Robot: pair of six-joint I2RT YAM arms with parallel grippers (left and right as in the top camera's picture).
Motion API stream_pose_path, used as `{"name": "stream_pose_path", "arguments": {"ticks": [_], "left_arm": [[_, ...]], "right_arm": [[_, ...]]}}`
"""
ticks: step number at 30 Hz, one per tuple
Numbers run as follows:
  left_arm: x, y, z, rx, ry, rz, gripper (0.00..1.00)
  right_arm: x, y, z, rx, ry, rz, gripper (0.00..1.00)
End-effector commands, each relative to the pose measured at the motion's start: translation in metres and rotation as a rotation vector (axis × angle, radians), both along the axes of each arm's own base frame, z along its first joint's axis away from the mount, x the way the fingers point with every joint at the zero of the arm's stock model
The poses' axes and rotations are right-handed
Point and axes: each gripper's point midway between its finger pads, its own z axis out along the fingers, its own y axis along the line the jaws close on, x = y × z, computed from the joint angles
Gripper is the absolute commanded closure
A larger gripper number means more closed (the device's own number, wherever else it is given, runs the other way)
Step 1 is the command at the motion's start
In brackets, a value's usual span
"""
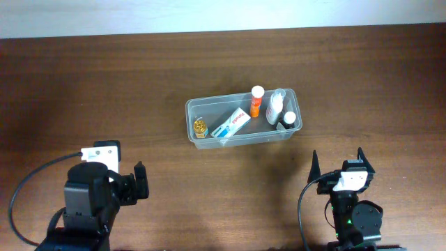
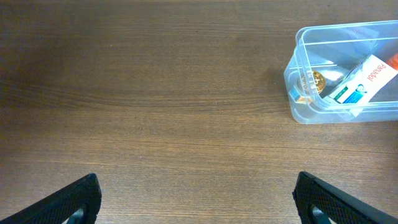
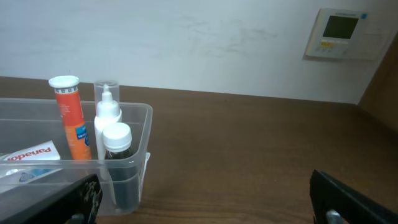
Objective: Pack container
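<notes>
Clearly, by my reading, the packing was at its tail end. The container (image 1: 244, 139) sat on the table (image 1: 104, 84) right of centre and toward the far side, well apart from both my arms. It already held five things. At its left end was a small yellow jar (image 1: 201, 126), with a white carton (image 1: 231, 125) lying slantwise just beside it. An orange tube (image 1: 256, 102) stood by the far wall, a white squeeze bottle (image 1: 276, 108) stood to its right, and a dark bottle (image 1: 288, 119) with a white cap stood at the near right corner.

My left pincer (image 2: 196, 180) hung at the near left with its fingers spread wide and nothing between them. Its wrist view showed only bare wood ahead, with the tub's left end off to the far right. My right pincer (image 1: 338, 162) was likewise spread and empty at the near right, looking over the tub's right end, where the bottles rose above the rim.

No loose item lay on the wood in any view, and I saw no lid. I judged that nothing was left to fetch. Any next move would first need something to pick, and none showed. Failing that, it called for keeping both arms low and near, clear of the tall bottles, which I judged would tip easily if the tub were nudged.
</notes>
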Motion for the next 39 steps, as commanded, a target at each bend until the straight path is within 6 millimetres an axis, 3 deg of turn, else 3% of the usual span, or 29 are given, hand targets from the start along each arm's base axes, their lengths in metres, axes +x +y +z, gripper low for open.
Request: {"name": "stream_pose_path", "arguments": {"ticks": [1,29,32,39], "left_arm": [[-0.001,0.001,0.000,0.009,-0.002,0.002,0.01],[-0.001,0.002,-0.001,0.011,-0.001,0.002,0.01],[-0.012,0.003,-0.007,0.011,0.031,0.002,0.01],[-0.030,0.008,-0.017,-0.008,-0.077,0.019,0.01]], "right_arm": [[0.000,-0.002,-0.003,-0.009,0.008,-0.010,0.02],[0.000,-0.002,-0.003,-0.009,0.008,-0.010,0.02],[0.000,-0.002,-0.003,-0.009,0.008,-0.010,0.02],[0.000,-0.002,-0.003,-0.009,0.008,-0.010,0.02]]}}
